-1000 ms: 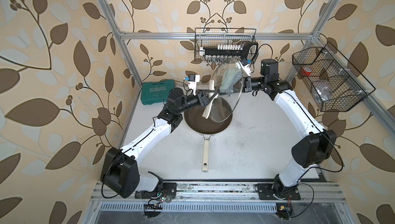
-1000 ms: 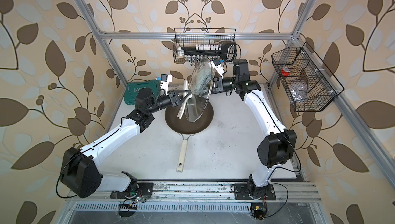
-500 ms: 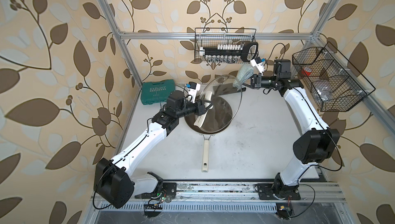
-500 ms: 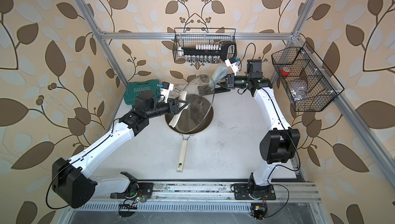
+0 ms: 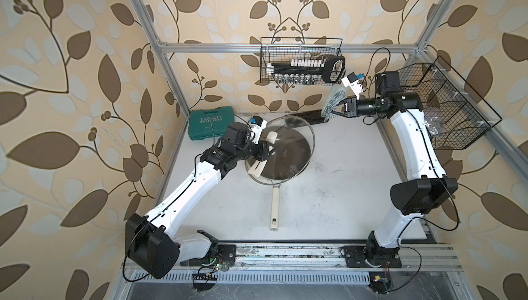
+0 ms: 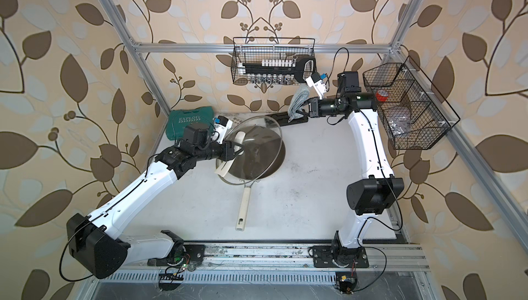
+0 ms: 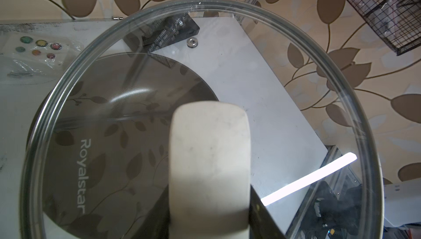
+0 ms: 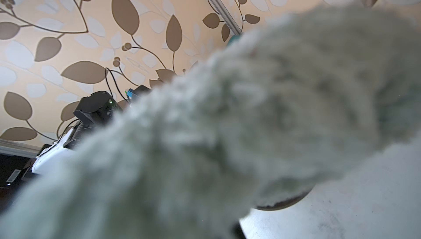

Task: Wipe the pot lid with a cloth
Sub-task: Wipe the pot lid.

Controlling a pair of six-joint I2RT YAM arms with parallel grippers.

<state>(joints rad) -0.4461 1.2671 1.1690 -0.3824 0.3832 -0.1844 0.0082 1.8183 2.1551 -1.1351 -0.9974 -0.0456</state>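
Glass pot lid [image 5: 290, 152] hangs off one grip only, tilted on edge above the frying pan [image 5: 274, 207]. Main risk is that it swivels or slides in the jaws once the cloth [image 5: 333, 103] pushes on it. The cause would be a narrow hold on the smooth cream handle [image 7: 209, 158] with a wide, heavy disc hanging from it. If it slips, the metal rim drops onto the pan or the table [image 5: 343, 198]. Second risk: the cloth is pinched at one spot, bunched, mostly loose, so dragging it over glass could tug it out. Third: the right arm is close to the wire basket [image 5: 301, 39] on the back wall, and a raised move could clip it.

Left gripper [image 5: 267, 151] is closed on the handle about mid-length. In the left wrist view the handle runs between the fingers [image 7: 260, 212], with glass just beyond them. The lid's low edge is near the pan rim; touching or not, cannot tell from the top views.

Right gripper [image 5: 339, 110] is clamped shut on the cloth, which sticks out past the fingertips. In the right wrist view the cloth [image 8: 227, 135] fills the frame, blurred. Cloth and lid are well apart, with the cloth at the back right of the table and the lid centre-left. No wiping contact now; the next move needs the cloth carried over to the glass face.
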